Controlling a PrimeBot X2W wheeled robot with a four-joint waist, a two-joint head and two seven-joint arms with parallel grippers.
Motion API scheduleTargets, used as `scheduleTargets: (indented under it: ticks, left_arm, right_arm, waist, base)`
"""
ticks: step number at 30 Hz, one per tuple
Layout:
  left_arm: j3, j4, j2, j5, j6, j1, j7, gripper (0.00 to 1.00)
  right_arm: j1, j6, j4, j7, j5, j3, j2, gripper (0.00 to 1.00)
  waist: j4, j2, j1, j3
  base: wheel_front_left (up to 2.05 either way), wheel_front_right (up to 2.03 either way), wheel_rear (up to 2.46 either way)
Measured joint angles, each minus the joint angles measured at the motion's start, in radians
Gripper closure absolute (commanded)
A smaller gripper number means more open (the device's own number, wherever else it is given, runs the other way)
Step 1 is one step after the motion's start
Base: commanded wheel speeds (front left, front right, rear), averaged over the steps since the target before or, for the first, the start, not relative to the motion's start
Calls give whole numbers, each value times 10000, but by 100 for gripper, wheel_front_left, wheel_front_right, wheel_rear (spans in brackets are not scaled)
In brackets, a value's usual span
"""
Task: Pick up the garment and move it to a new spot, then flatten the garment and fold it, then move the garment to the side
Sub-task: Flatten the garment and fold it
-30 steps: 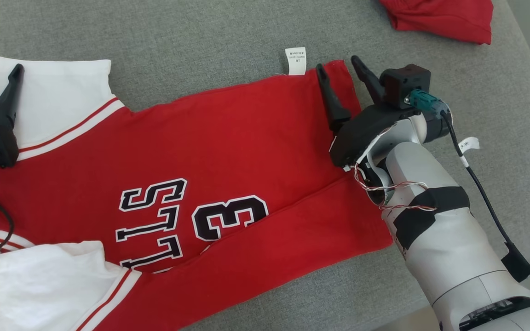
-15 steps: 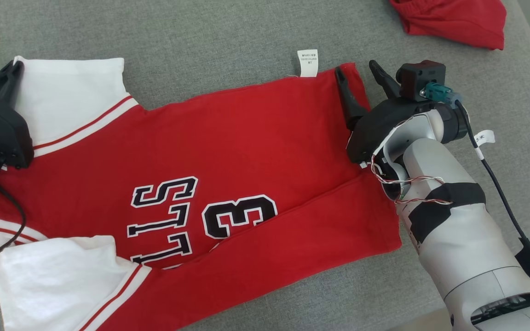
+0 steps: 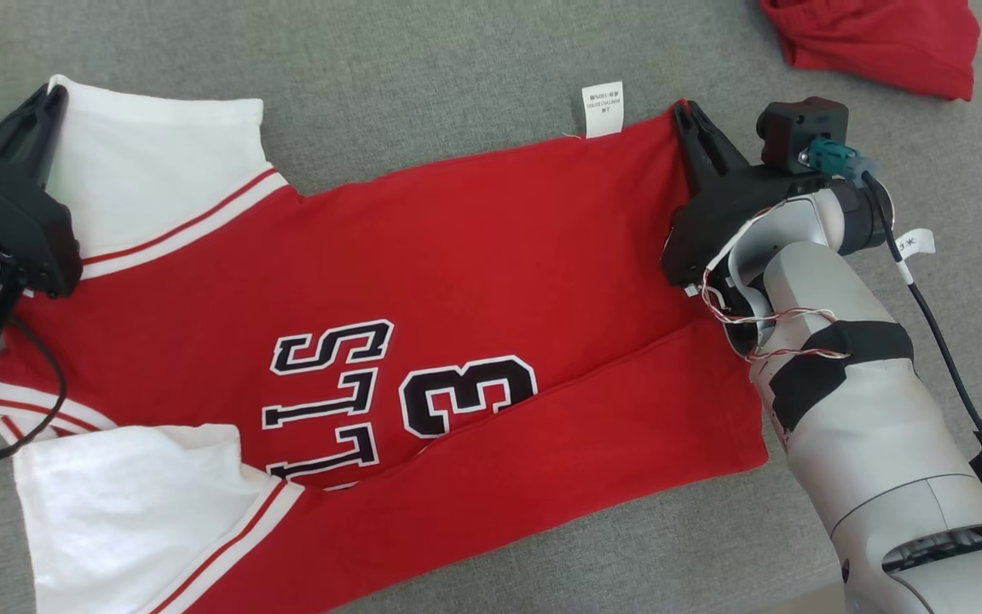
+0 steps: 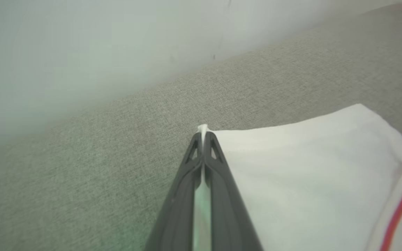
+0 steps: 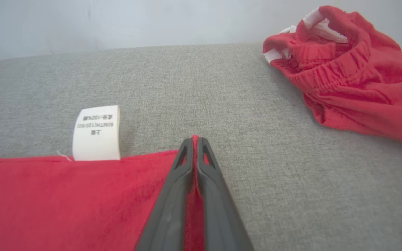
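Observation:
The garment (image 3: 457, 281) is a red jersey with white sleeves and black lettering, spread flat across the grey surface, its lower long edge folded over. My left gripper (image 3: 52, 94) is shut on the far corner of the white sleeve (image 4: 291, 167), with white cloth pinched between the fingers (image 4: 218, 164). My right gripper (image 3: 685, 109) is shut on the red hem corner (image 5: 166, 174), beside the white care label (image 5: 97, 133). Red cloth shows between its fingers (image 5: 208, 164).
A crumpled red piece of clothing with an elastic waistband (image 5: 351, 76) lies at the far right of the grey cushion (image 3: 423, 77). A pale wall rises behind the cushion (image 4: 82, 52). The right arm's cable (image 3: 934, 341) trails off the right side.
Both grippers have shut on the garment: the left on the sleeve corner first, then the right on the hem corner. The head camera has shifted, sliding the scene rightward.

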Motion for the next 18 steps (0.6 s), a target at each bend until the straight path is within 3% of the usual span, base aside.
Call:
scheduleTargets:
  ticks: [9, 15, 18]
  left_arm:
    - [-251, -533, -190, -462, 2, 360, -1108, 100]
    - [13, -1793, -188, -522, 4, 1390, -1429, 100]
    - [453, -2729, -38, -477, 265, 2264, -1438, 100]
  right_arm:
    - [520, 0, 132, -671, 221, 140, -54, 100]
    - [1550, 0, -470, -932, 1007, 454, -410, 100]
    - [2162, 0, -849, -970, 1348, 604, -688, 100]
  waist:
    - [259, -1, -2, -726]
    - [527, -2, -3, -1338]
    - [694, -3, -3, -1620]
  base:
    - [0, 0, 0]
    - [0, 0, 0]
    - [0, 0, 0]
